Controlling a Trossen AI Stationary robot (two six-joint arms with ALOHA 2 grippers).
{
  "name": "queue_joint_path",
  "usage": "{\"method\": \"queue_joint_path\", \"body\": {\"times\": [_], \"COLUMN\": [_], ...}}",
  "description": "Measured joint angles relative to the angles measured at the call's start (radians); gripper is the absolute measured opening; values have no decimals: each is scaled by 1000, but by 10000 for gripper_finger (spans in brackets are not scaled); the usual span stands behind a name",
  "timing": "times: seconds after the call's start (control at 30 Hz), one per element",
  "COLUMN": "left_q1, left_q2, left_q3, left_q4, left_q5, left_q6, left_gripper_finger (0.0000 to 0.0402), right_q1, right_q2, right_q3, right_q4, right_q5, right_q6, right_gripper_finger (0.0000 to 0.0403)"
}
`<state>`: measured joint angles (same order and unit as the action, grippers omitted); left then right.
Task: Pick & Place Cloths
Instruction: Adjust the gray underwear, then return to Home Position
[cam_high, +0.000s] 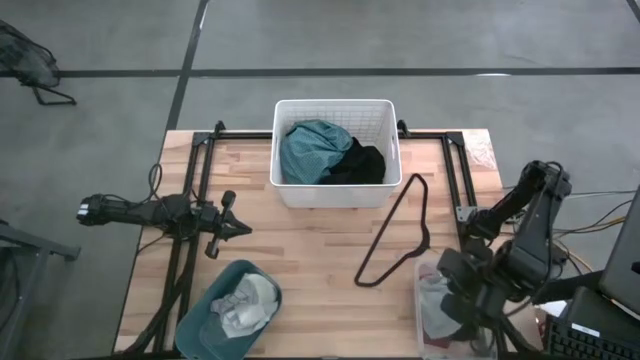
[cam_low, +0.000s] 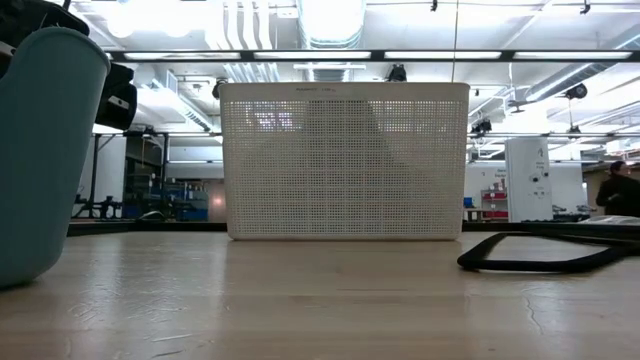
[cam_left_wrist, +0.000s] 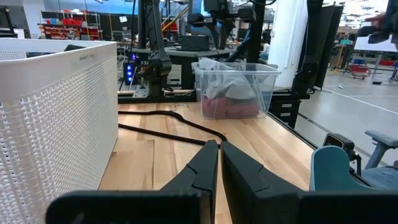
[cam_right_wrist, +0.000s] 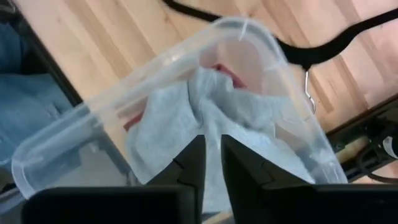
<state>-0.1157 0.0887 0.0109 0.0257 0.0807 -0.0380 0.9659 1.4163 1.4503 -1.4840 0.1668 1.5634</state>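
Observation:
A white slatted basket (cam_high: 335, 103) stands at the table's far middle and holds a large teal cloth (cam_high: 310, 150) and a black cloth (cam_high: 358, 165). A teal bin (cam_high: 203, 312) at the near left holds white and grey cloths (cam_high: 245, 305). A clear plastic box (cam_high: 424, 292) at the near right holds a grey cloth (cam_right_wrist: 186, 118) over a maroon one (cam_right_wrist: 227, 74). My right gripper (cam_right_wrist: 211, 155) hangs shut above that grey cloth, pointing down. My left gripper (cam_high: 240, 228) is shut and level above the table's left side, pointing right, and holds nothing.
A black clothes hanger (cam_high: 384, 228) lies flat on the wood between the basket and the clear box (cam_left_wrist: 233, 87). Bare tabletop lies in the middle, in front of the basket (cam_low: 345, 160). The teal bin (cam_low: 40, 150) fills the low view's left edge.

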Motion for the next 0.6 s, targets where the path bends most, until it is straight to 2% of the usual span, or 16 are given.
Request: {"method": "queue_joint_path", "body": {"times": [0.1, 0.17, 0.27, 0.4, 0.5, 0.6], "left_q1": [0, 0, 0, 0, 0, 0], "left_q2": [0, 0, 0, 0, 0, 0], "left_q3": [0, 0, 0, 0, 0, 0], "left_q4": [0, 0, 0, 0, 0, 0], "left_q5": [0, 0, 0, 0, 0, 0], "left_q6": [0, 0, 0, 0, 0, 0], "left_gripper_finger": [26, 26, 26, 26, 26, 26], "right_q1": [-33, -60, -88, -134, -174, -226], "right_q2": [-1, -2, -3, -11, -37, -76], "right_q3": [-1, -2, -2, -39, -123, -249], "right_q4": [0, -1, 15, 150, 363, 609], "right_q5": [5, 35, 152, 278, 335, 372], "right_q6": [-14, -84, -217, -417, -624, -828], "right_gripper_finger": [74, 93, 104, 72, 22, 13]}}
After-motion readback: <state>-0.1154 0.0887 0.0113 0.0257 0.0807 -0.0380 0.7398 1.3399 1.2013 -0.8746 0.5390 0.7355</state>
